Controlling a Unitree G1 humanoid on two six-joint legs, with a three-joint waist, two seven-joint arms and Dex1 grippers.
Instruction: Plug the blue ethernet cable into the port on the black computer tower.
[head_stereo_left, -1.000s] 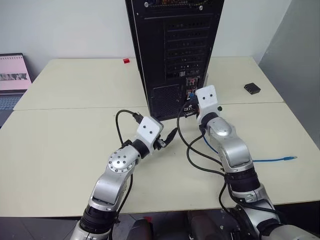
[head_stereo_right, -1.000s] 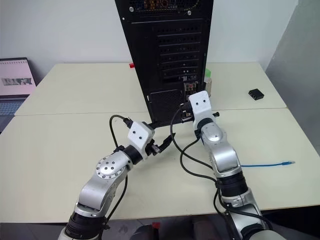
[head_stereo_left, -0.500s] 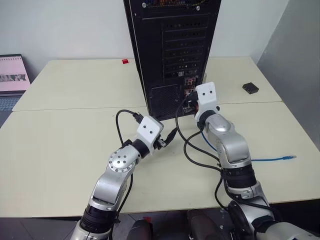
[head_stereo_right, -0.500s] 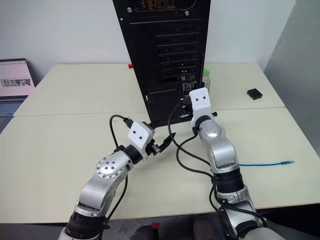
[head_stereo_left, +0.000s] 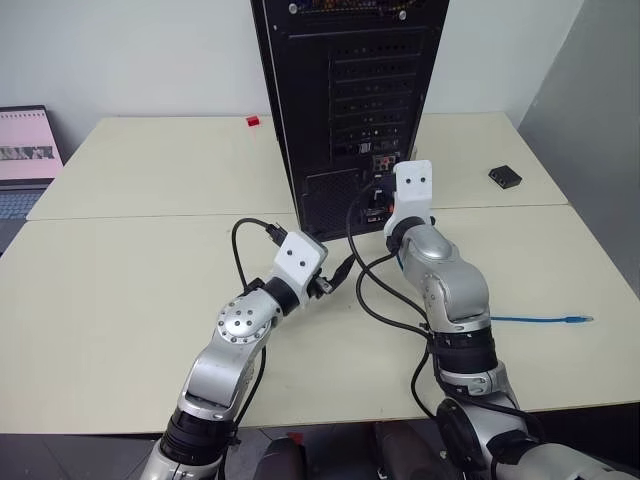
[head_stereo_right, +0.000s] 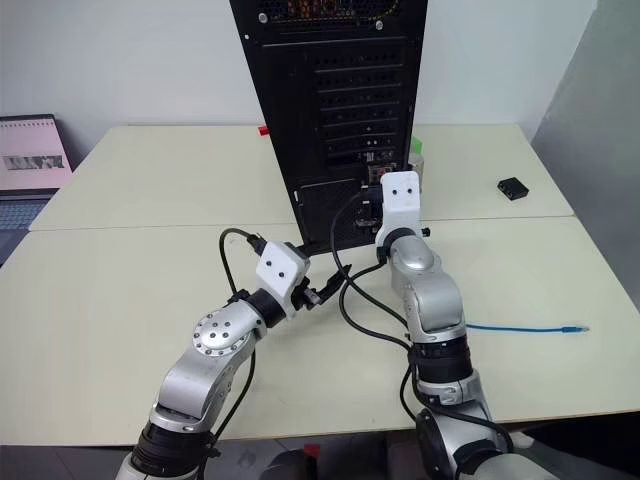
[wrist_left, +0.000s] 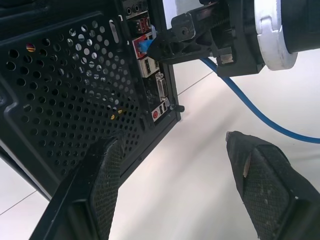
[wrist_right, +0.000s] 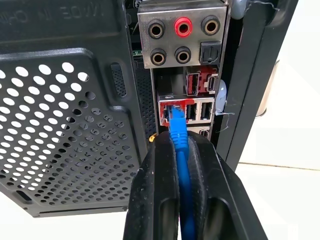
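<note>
The black computer tower (head_stereo_left: 340, 90) stands upright at the table's middle, rear panel toward me. My right gripper (wrist_right: 176, 142) is shut on the blue ethernet cable (wrist_right: 178, 150) just behind its plug. The plug tip sits in the mouth of the port (wrist_right: 168, 114), in the red-edged connector block below the audio jacks; how deep it sits I cannot tell. The rest of the cable trails across the table to its free end (head_stereo_left: 574, 317) on the right. My left gripper (wrist_left: 182, 150) hangs open and empty, low in front of the tower's perforated panel, left of the right gripper (wrist_left: 156, 47).
Black robot cables (head_stereo_left: 385, 300) loop over the table between the arms. A small black box (head_stereo_left: 504, 177) lies at the back right, and a small red thing (head_stereo_left: 252, 121) left of the tower. A pink screen (head_stereo_left: 25, 145) stands at the far left, a grey wall on the right.
My right wrist has rolled more upright and edged left toward the connector panel, and the blue cable's slack on the table has shifted with it. The left arm has kept still.
</note>
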